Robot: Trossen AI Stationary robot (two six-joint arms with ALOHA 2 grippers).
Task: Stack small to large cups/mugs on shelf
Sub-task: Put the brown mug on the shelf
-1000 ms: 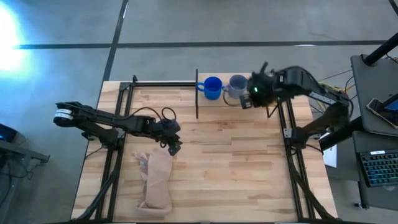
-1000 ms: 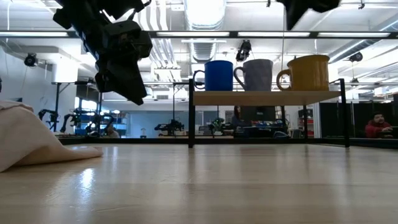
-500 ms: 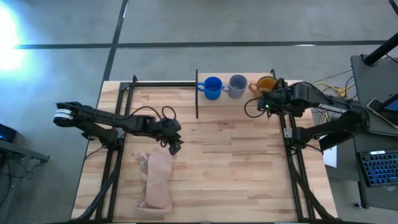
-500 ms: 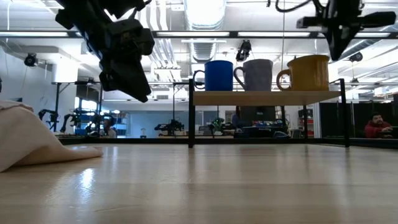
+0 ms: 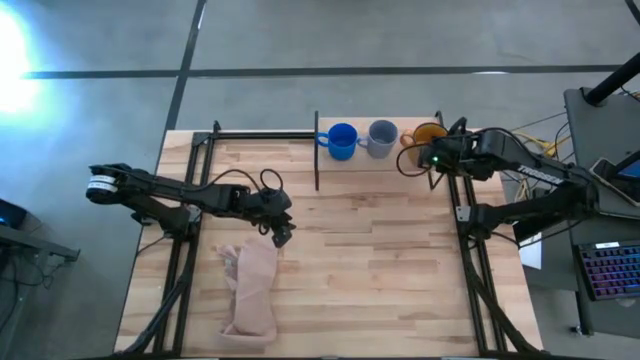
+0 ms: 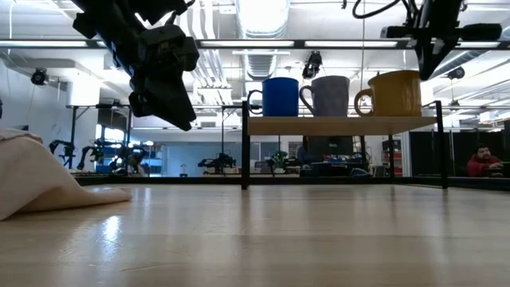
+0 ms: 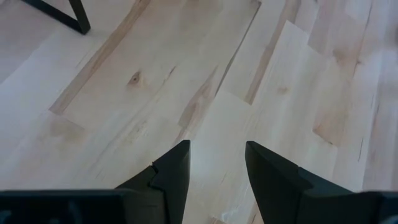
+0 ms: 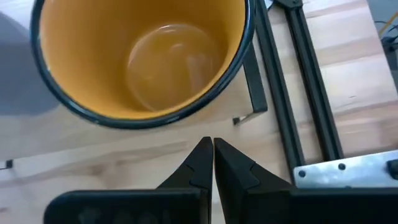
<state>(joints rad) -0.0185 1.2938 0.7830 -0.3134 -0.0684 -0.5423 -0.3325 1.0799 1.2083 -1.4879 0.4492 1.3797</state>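
Three mugs lined up on the shelf; stacking looks nearly finished.

Upper centre, the blue mug point(image 5: 341, 140), grey-blue mug point(image 5: 381, 137) and yellow mug point(image 5: 428, 135) stand on the shelf point(image 6: 335, 125). The right gripper point(image 5: 437, 159), pinched closed and empty, hovers beside the yellow mug; nudging it seems next. The left gripper point(image 5: 281, 236) hangs part open above the plank table point(image 5: 380, 260), near the cloth point(image 5: 250, 290); workshop behind.

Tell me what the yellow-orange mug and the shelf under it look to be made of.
Yellow-orange mug: probably enamelled metal or glazed ceramic. Its inside is glossy with soft reflections, and the thin rim is dark. Which of the two, the look leaves open.

Shelf: a pale wood board with a matt finish, grain showing in the right wrist view, carried on thin black posts that look like metal.
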